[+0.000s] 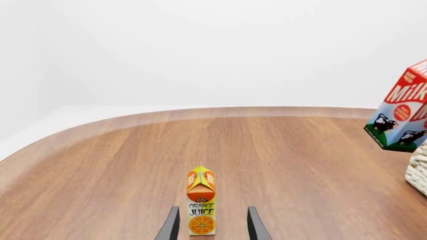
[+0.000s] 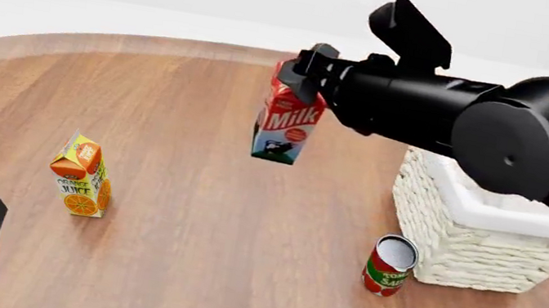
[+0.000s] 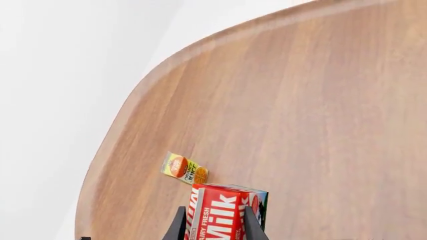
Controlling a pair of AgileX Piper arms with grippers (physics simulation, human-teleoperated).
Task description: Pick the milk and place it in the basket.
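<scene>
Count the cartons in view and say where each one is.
2. The milk hangs in the right gripper above the table; the orange juice carton stands at the table's left.

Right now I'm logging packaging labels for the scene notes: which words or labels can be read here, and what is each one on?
"Milk": on the milk carton held in the right end effector; "DAIRY FRESH" above it in the right wrist view.
"ORANGE JUICE": on the juice carton standing on the table; the small word above is too blurred to read.
Red can: lettering starts "SA", the rest is unreadable.
Round badge on the milk: too small to read.
</scene>
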